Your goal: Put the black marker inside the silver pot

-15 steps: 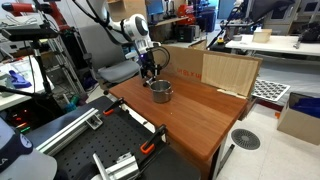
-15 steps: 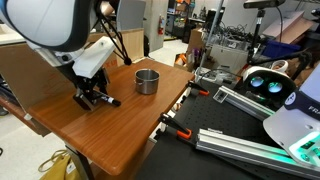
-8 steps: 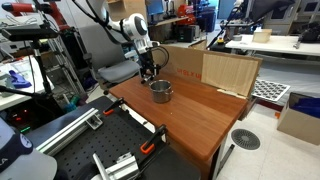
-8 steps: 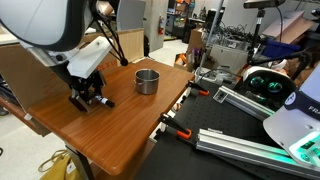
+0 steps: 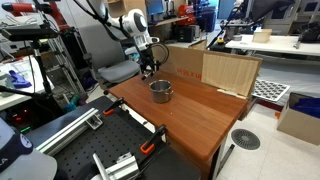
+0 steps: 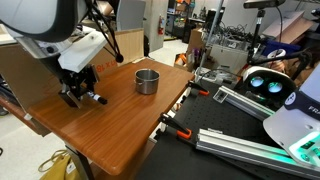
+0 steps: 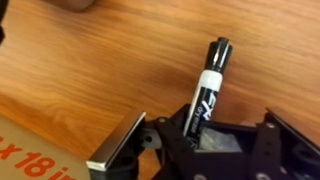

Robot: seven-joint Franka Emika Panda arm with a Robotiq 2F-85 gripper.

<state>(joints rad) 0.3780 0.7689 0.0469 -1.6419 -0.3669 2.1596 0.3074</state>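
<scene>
The black marker (image 7: 211,78), dark with a white band, sticks out from between my gripper's (image 7: 200,138) fingers in the wrist view, with wooden table behind it. My gripper (image 6: 80,96) appears shut on the marker (image 6: 98,99) and holds it just above the table. It hangs to one side of the silver pot (image 6: 147,81), about a pot's width or more away. In an exterior view the gripper (image 5: 148,69) is above and behind the pot (image 5: 160,91). The pot stands upright, and nothing shows in its dark inside.
A wooden table (image 5: 200,115) carries the pot. A low cardboard wall (image 5: 215,70) (image 6: 20,85) stands along its back edge and shows close beside the gripper and in the wrist view (image 7: 30,150). Clamps and metal rails (image 6: 185,125) lie past the table's edge.
My gripper has risen a little off the table, and the marker has come up and shifted with it. The pot has not moved.
</scene>
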